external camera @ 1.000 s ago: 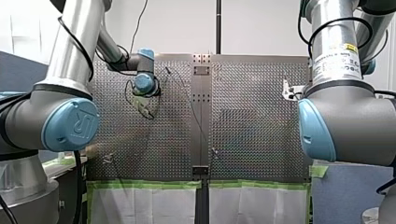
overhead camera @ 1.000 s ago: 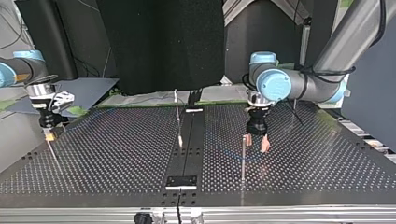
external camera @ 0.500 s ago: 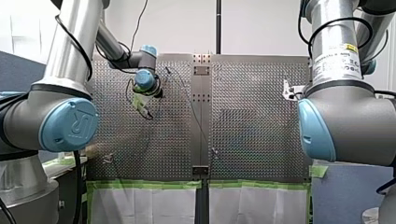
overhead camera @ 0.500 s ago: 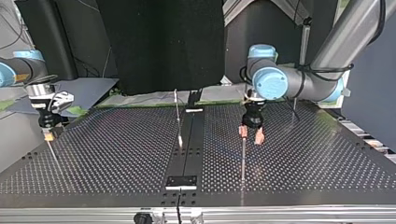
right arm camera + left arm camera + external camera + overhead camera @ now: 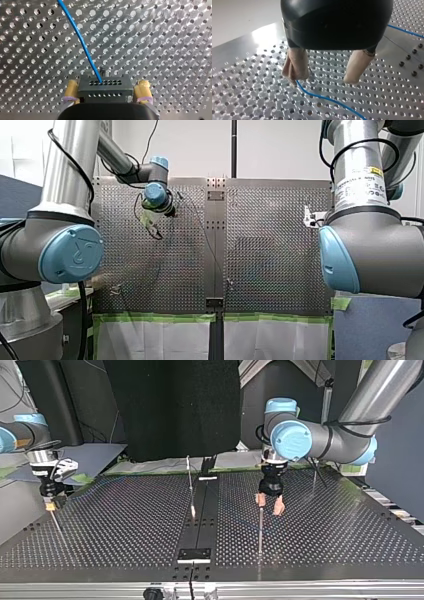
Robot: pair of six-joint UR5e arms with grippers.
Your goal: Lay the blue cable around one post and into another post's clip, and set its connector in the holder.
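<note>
The thin blue cable (image 5: 324, 98) lies on the perforated plate and passes just under one beige finger (image 5: 295, 67) of my left gripper (image 5: 322, 80), which is open and holds nothing. In the top view that gripper (image 5: 270, 506) hangs just behind a slim post (image 5: 260, 527), and a faint blue arc of cable curves past the post. The cable (image 5: 82, 42) ends in a black connector block (image 5: 105, 86) that sits between the yellow pads of my right gripper (image 5: 107, 83). Those pads are closed on the block's two ends. This gripper (image 5: 49, 505) is at the top view's left edge.
A second post with a pale tip (image 5: 191, 487) stands by the dark centre strip (image 5: 200, 525), which carries a small black plate (image 5: 195, 554). A third post (image 5: 314, 477) rises behind my left arm. Green tape lines the plate's edge (image 5: 160, 317) in the front view.
My left gripper has risen and drawn back from the post, up the front view and slightly towards its right, staying open. My right arm has not moved.
</note>
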